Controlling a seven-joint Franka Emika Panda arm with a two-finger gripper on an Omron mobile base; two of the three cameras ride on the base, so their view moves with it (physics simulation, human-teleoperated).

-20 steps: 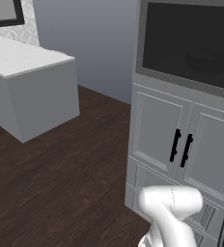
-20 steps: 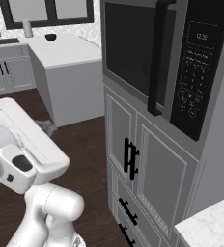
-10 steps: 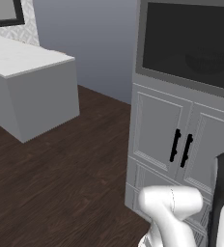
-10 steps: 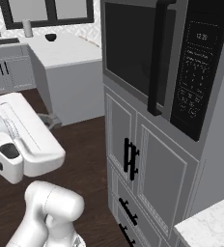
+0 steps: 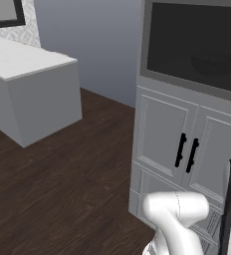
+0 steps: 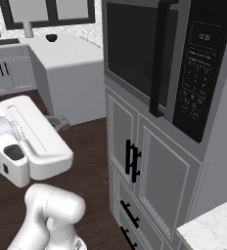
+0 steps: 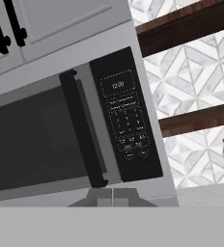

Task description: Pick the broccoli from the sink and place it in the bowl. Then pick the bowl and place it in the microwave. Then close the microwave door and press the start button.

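Right base view: microwave door (image 6: 135, 53) shut (cabinets (image 6: 149, 176) beneath).

Grey cabinets (image 5: 182, 149) with black handles (image 5: 186, 152) stood on dark wood floor (image 5: 57, 199); a white island (image 5: 33, 87) sat well apart.

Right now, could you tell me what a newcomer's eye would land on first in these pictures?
The microwave door, a wide dark glass window with a black vertical handle, is shut and built in above grey cabinets with paired black handles. Right of the door sits the black control panel, which the hand view faces. The robot's bulky white arm looms at lower left in the right base view.
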